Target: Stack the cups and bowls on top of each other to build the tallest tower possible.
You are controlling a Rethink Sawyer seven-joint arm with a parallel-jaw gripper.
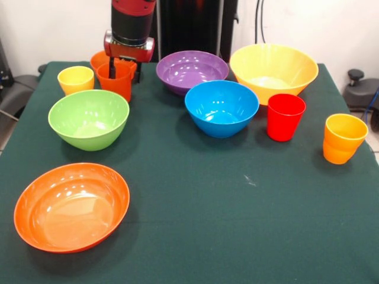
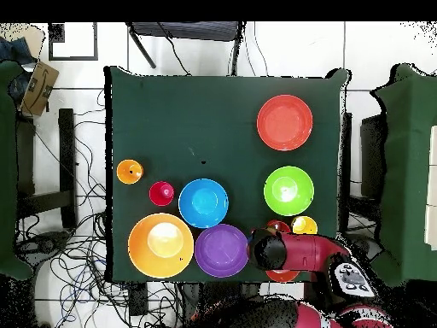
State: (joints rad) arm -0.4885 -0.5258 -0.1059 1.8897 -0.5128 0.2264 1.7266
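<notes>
My gripper (image 1: 124,73) hangs over the orange cup (image 1: 115,83) at the table's far left in the front view. One finger (image 1: 111,68) reaches inside the cup and the other stands just outside its right wall, so the jaws look open. The cup stands on the cloth. The small deep orange bowl (image 1: 98,58) sits right behind it and the yellow cup (image 1: 76,79) to its left. The green bowl (image 1: 89,119) and the wide orange bowl (image 1: 71,207) lie nearer. No tower stands. In the overhead view the arm (image 2: 294,250) covers the gripper.
The purple bowl (image 1: 190,70), blue bowl (image 1: 221,107) and big yellow bowl (image 1: 273,71) are grouped at the middle and right. The red cup (image 1: 285,116) and yellow-orange cup (image 1: 343,138) stand to their right. The green cloth (image 1: 237,225) covers the table.
</notes>
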